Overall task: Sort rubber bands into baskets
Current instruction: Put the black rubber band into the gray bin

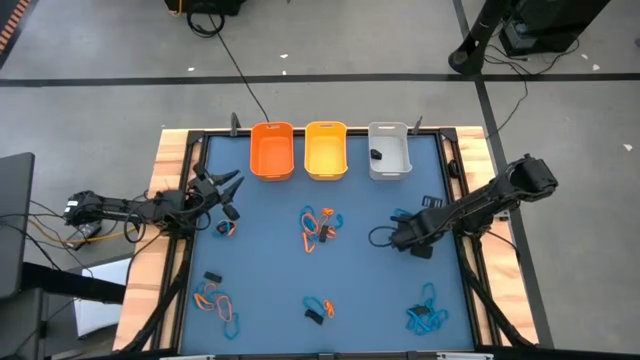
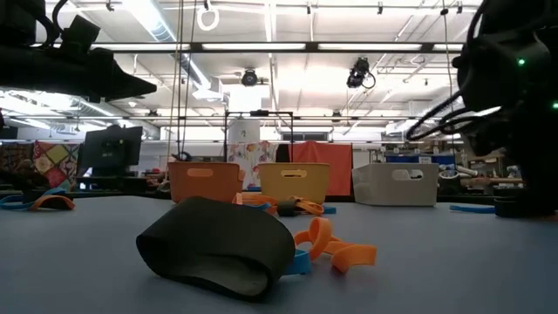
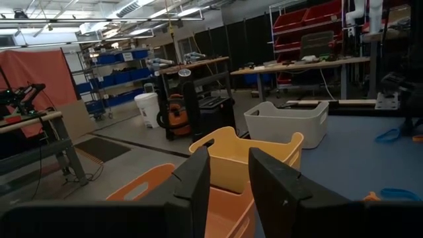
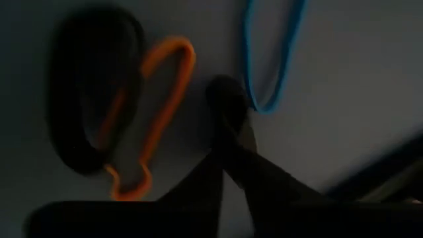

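On the table (image 1: 280,300), with three baskets (image 1: 271,152) along the far edge, the right gripper (image 4: 228,109) is seen pressed down with fingers closed beside a blue band (image 4: 268,59), its long axis running away from the tips, while the left gripper (image 1: 228,190), fingers parted and empty, is held near the orange basket.

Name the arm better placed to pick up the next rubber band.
Right, probably. The right gripper is down on the mat among a black band, orange band and blue band. The left gripper is lifted near the orange basket.
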Tool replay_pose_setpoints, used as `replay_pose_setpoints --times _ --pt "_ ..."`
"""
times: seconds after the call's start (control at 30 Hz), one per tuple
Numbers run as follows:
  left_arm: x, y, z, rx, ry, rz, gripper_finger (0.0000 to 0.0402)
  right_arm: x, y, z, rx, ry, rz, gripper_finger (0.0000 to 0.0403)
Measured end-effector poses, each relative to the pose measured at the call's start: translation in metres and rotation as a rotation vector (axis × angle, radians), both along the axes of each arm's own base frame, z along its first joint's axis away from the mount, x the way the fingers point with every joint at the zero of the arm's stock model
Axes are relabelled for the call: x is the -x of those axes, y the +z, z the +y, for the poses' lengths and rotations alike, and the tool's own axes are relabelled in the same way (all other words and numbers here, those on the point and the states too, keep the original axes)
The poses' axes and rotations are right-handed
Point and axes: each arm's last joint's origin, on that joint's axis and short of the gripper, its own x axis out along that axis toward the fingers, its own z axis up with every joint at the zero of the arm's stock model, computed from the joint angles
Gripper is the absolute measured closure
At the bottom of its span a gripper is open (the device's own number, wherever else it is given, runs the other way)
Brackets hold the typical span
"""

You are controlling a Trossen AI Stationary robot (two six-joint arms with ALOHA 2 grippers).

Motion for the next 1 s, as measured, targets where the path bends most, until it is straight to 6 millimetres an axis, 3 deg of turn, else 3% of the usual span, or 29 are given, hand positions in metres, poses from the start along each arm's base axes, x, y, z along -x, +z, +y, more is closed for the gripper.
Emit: replay_pose_setpoints --times 0.1,0.3,0.7,1.0 --pt "0.0 0.0 0.0 0.0 0.0 0.001 0.0291 -0.004 -0.001 -0.001 -0.031 0.005 -0.03 0.0391" --pt "0.0 0.0 0.0 0.0 0.0 0.0 0.0291 -0.008 0.008 -0.003 -0.054 -0.006 -0.083 0.0396" --pt "0.0 0.0 0.0 0.002 -0.001 0.002 0.0291 -0.037 0.084 -0.003 0.047 0.066 -0.454 0.04" --pt "0.0 -0.002 0.0 0.006 -0.001 0.019 0.0291 -0.071 0.102 -0.043 0.281 0.045 -0.724 0.04"
